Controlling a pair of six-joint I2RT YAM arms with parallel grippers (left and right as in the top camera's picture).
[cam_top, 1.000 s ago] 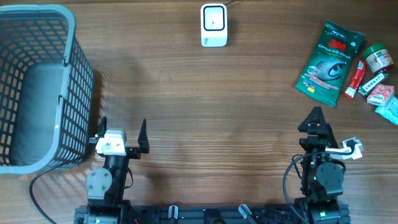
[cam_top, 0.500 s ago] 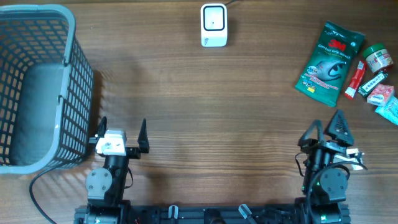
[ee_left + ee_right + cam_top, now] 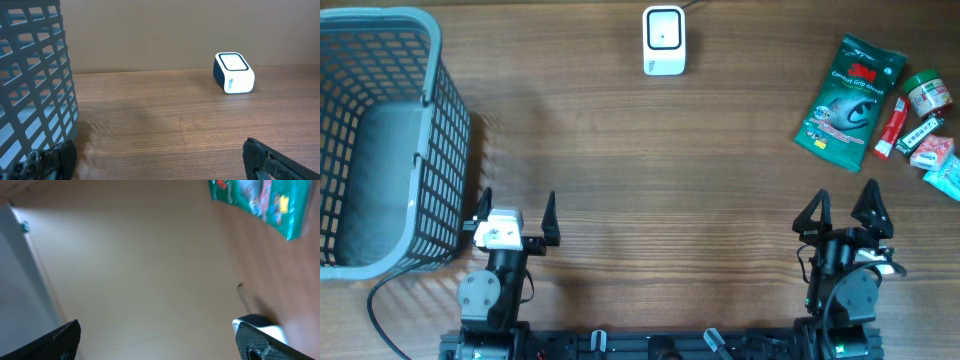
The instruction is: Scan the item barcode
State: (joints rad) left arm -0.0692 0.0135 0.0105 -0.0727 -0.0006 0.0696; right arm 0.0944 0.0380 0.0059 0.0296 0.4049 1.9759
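The white barcode scanner point(image 3: 663, 40) stands at the far middle of the table, also in the left wrist view as the scanner point(image 3: 233, 73). The items lie at the far right: a green 3M pack point(image 3: 850, 92), a green-capped jar point(image 3: 928, 92), a red tube point(image 3: 892, 127) and small packets point(image 3: 932, 150). My left gripper point(image 3: 515, 205) is open near the front left, nothing between its fingers, and the left wrist view shows the same gripper point(image 3: 157, 150) over bare wood. My right gripper point(image 3: 842, 210) is open at the front right, well short of the items. Its tilted wrist view shows the gripper point(image 3: 157, 330) empty and the green pack point(image 3: 260, 202).
A grey mesh basket point(image 3: 430, 110) stands at the far left, close beside my left gripper; its wall point(image 3: 35, 75) fills the left of the left wrist view. A black cable point(image 3: 380, 300) runs by the basket's front corner.
The right wrist has rolled, so its two fingers now stand side by side in the overhead view. The left arm and all objects have stayed put.
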